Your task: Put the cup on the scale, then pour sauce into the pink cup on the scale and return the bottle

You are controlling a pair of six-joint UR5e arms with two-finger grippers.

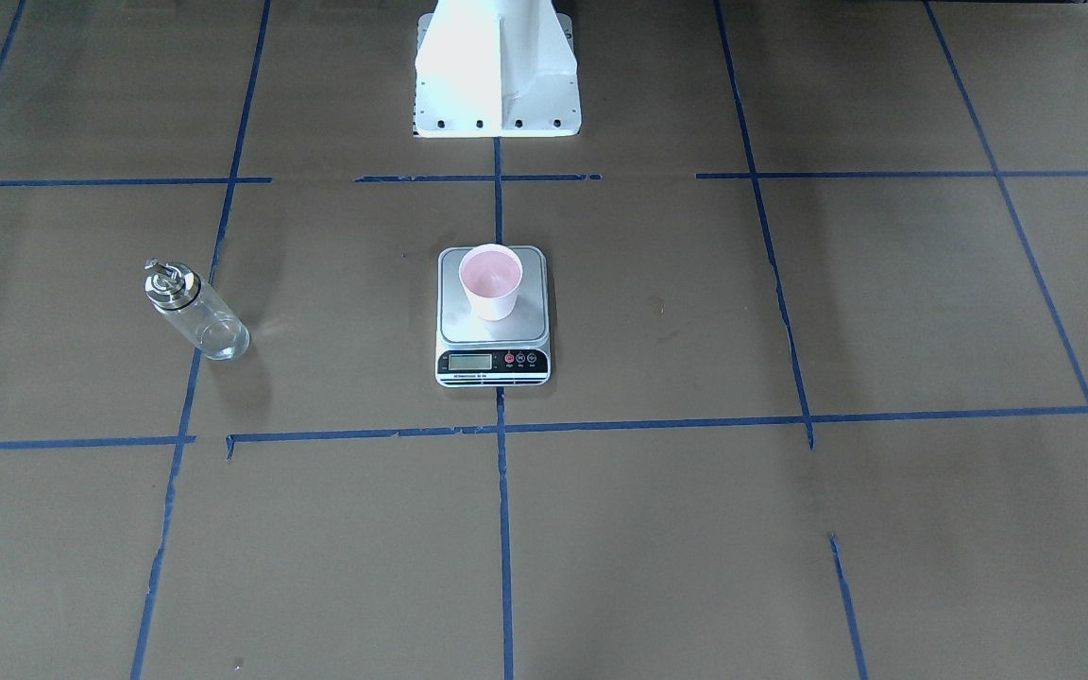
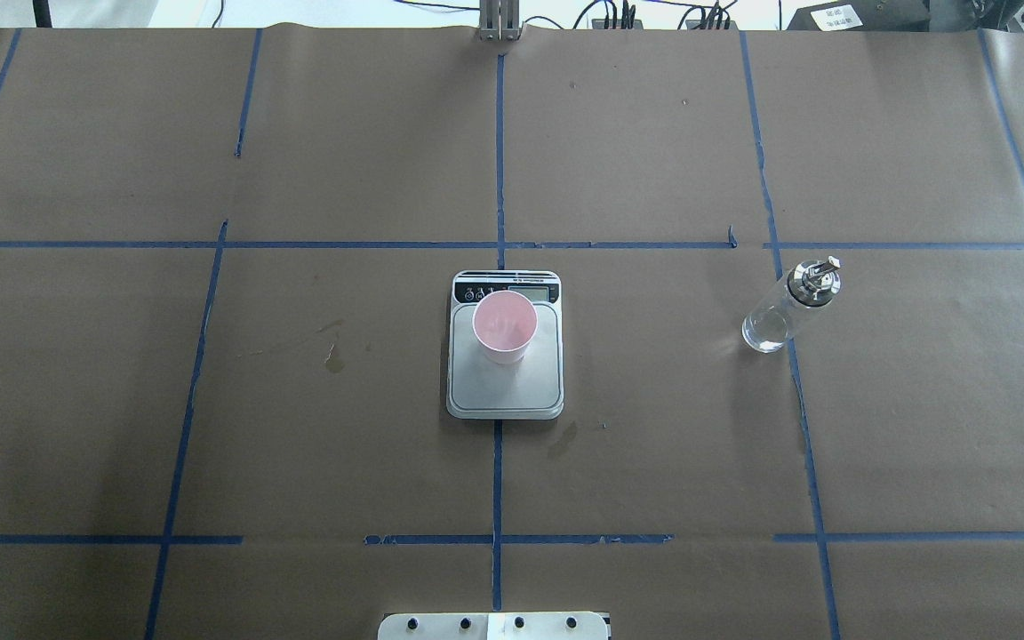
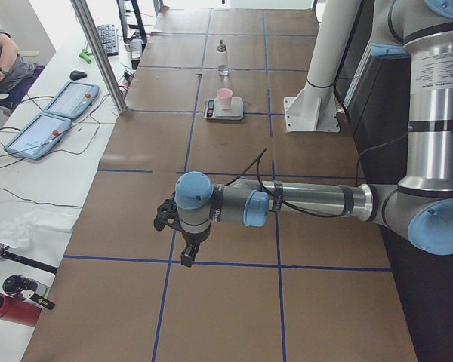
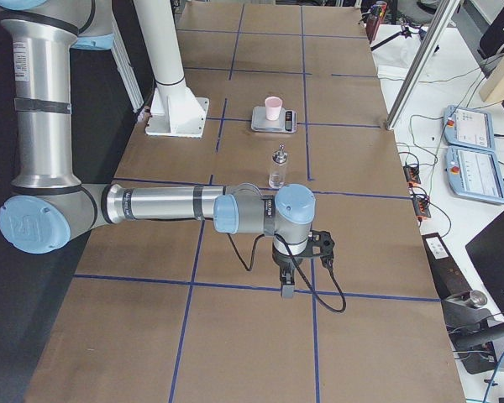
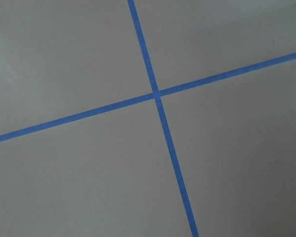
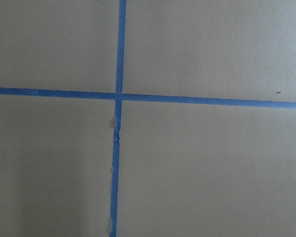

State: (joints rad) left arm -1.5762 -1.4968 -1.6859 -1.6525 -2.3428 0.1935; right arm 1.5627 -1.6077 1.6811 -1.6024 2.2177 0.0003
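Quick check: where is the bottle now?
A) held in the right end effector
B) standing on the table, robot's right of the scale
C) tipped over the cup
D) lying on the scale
B: the bottle stands upright on the table, apart from the scale and the cup.

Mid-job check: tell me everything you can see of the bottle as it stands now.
The bottle is a clear glass cylinder with a silver metal cap and a small pour spout on top. It stands upright on the brown paper-covered table, next to a blue tape line, on the robot's right and well apart from the scale. Only the table touches it. Whatever is inside is too clear to judge a level.
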